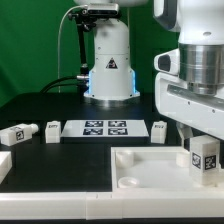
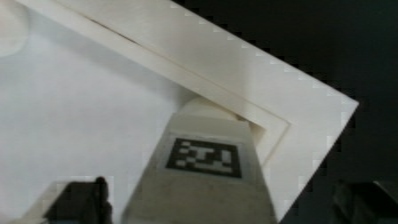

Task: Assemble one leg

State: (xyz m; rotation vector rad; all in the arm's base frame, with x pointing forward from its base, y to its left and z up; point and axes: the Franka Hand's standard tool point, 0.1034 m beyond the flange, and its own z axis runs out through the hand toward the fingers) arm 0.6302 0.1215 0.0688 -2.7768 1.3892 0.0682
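My gripper hangs at the exterior view's right, open around a leg, a white peg with its tag facing the camera. The leg stands upright over the near right corner of the large white tray-like piece. In the wrist view the leg runs between my two dark fingers and points at the tray's inner corner. I cannot tell whether its lower end touches the tray. Three more legs lie on the table: two at the left and one by the marker board's right end.
The marker board lies mid-table in front of the robot's base. Another white part shows at the left edge. The tray has a round hole near its left front corner.
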